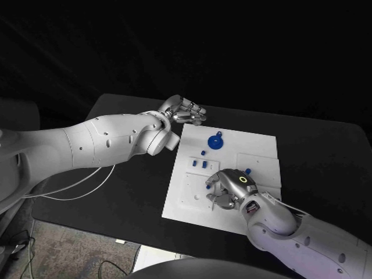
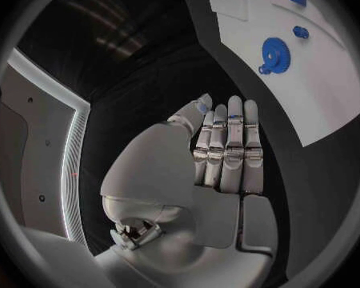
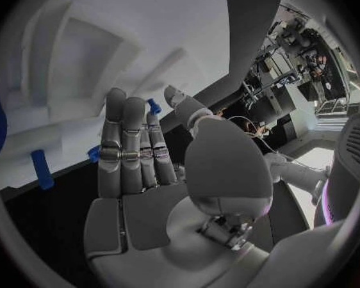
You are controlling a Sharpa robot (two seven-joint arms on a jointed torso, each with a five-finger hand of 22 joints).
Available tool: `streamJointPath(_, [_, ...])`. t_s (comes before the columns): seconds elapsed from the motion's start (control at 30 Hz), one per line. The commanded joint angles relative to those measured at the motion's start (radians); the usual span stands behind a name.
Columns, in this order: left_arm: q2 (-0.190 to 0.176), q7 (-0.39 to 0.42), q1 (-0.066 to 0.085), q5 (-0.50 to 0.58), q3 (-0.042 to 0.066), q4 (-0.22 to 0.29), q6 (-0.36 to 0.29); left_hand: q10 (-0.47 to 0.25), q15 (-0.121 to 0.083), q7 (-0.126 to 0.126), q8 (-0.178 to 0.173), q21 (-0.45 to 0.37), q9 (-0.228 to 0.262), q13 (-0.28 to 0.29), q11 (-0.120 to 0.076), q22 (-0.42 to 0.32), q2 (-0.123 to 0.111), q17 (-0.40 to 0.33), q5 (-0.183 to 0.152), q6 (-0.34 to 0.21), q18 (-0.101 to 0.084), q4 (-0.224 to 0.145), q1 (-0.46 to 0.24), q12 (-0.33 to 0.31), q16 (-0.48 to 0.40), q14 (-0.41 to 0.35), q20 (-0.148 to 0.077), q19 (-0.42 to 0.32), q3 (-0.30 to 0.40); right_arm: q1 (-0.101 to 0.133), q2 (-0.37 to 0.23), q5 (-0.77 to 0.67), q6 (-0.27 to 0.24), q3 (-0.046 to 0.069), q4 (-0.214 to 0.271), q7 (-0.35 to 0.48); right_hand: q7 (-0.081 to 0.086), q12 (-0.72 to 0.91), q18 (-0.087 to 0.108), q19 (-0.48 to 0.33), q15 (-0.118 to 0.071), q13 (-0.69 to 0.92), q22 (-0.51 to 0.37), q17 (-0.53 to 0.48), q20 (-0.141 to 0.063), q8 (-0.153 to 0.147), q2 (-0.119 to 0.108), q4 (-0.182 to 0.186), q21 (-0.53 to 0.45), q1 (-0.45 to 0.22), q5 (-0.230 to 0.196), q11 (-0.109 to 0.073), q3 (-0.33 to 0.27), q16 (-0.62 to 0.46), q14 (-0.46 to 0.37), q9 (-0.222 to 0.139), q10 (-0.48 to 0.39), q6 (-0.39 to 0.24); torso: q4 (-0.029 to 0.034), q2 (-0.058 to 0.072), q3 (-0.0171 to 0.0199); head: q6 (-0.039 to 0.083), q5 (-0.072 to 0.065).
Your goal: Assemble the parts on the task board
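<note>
Right hand (image 1: 229, 189) hovers with fingers partly open over the unlabelled task board (image 1: 261, 152).

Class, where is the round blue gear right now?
In the head view, the blue gear lies on the task board's far end, nearer the left hand than the right hand.

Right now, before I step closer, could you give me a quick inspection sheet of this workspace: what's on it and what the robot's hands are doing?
Surface: matte black table, mostly bare.
Job's things: flat white task board; round blue toothed gear on its far part; small blue pieces mid-board.
Clutter: nothing seen.
Hands: left hand off the board's far corner, fingers partly curled, holding nothing; right hand over the board's near part, fingers bent and partly open, nothing visibly held.
Cables: thin white cable beneath the left arm.
Surroundings: dark; patterned floor near the table.
</note>
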Motion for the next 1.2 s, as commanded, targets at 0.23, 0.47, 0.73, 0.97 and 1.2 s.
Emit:
streamJointPath(0.23, [-0.004, 0.003, 0.001, 0.005, 0.001, -0.001, 0.013, -0.008, 0.002, 0.005, -0.001, 0.001, 0.001, 0.000, 0.003, -0.002, 0.000, -0.001, -0.005, -0.005, -0.006, -0.001, -0.007, 0.004, -0.003, -0.004, 0.003, 0.004, -0.001, -0.001, -0.050, 0.060, -0.086, 0.012, 0.059, 0.019, 0.000, 0.002, -0.004, 0.011, -0.001, 0.000, -0.016, -0.016, 0.005, 0.000, 0.000, 0.011, -0.011, 0.008, -0.012, -0.004, -0.003, 0.014, -0.004, 0.000, 0.013, -0.009, -0.0009, 0.000, 0.0006, 0.007, -0.009])
streamJointPath(0.47, [-0.009, 0.002, 0.001, 0.005, 0.001, 0.000, 0.014, -0.008, 0.002, 0.005, -0.001, 0.001, 0.001, 0.000, 0.003, -0.002, 0.000, -0.001, -0.005, -0.005, -0.006, -0.001, -0.007, 0.004, -0.003, -0.004, 0.003, 0.004, -0.001, -0.001, -0.108, 0.129, -0.086, 0.062, 0.115, 0.075, -0.001, 0.003, -0.005, 0.017, -0.007, 0.000, -0.009, -0.017, -0.002, 0.000, -0.001, 0.013, -0.003, 0.008, -0.021, -0.012, 0.041, 0.026, 0.002, 0.000, 0.051, -0.006, -0.0007, 0.001, 0.0010, 0.016, -0.025])
streamJointPath(0.73, [-0.017, 0.001, 0.001, 0.005, 0.000, 0.005, 0.015, -0.008, 0.002, 0.005, -0.001, 0.001, 0.001, 0.000, 0.003, -0.002, 0.000, -0.001, -0.005, -0.005, -0.006, -0.001, -0.007, 0.004, -0.003, -0.004, 0.003, 0.004, -0.001, 0.012, -0.206, 0.192, 0.008, 0.144, 0.159, 0.175, 0.005, 0.004, 0.000, 0.022, -0.017, -0.001, 0.054, -0.003, -0.015, 0.000, 0.009, -0.003, 0.040, 0.028, 0.004, -0.018, 0.121, 0.044, 0.020, 0.000, 0.080, -0.025, -0.0015, 0.000, 0.0010, 0.027, -0.047])
streamJointPath(0.97, [-0.025, 0.000, 0.001, 0.005, 0.000, 0.014, 0.017, -0.007, 0.002, 0.005, -0.001, 0.001, 0.001, 0.000, 0.002, -0.002, 0.000, -0.001, -0.004, -0.005, -0.005, -0.001, -0.004, 0.004, -0.003, -0.003, 0.003, 0.005, -0.002, 0.047, -0.259, 0.185, 0.093, 0.168, 0.126, 0.167, -0.002, 0.005, -0.002, 0.007, -0.016, 0.000, 0.076, 0.003, -0.012, 0.002, -0.004, -0.011, 0.041, 0.013, 0.037, -0.020, 0.090, 0.042, 0.015, 0.005, 0.081, -0.011, -0.0005, 0.002, 0.0017, 0.037, -0.063])
streamJointPath(1.2, [-0.029, 0.000, 0.001, 0.005, 0.000, 0.019, 0.018, -0.007, 0.002, 0.005, -0.001, 0.001, 0.001, 0.000, 0.002, -0.002, 0.000, -0.001, -0.004, -0.005, -0.005, -0.001, -0.004, 0.004, -0.003, -0.003, 0.003, 0.005, -0.002, 0.060, -0.269, 0.138, 0.140, 0.173, 0.087, 0.128, -0.016, 0.006, -0.011, 0.008, -0.007, 0.001, 0.039, -0.001, -0.004, 0.001, 0.006, -0.016, 0.005, 0.004, -0.005, -0.012, -0.020, 0.030, 0.001, 0.009, 0.035, -0.041, 0.0017, 0.003, 0.0037, 0.040, -0.074])
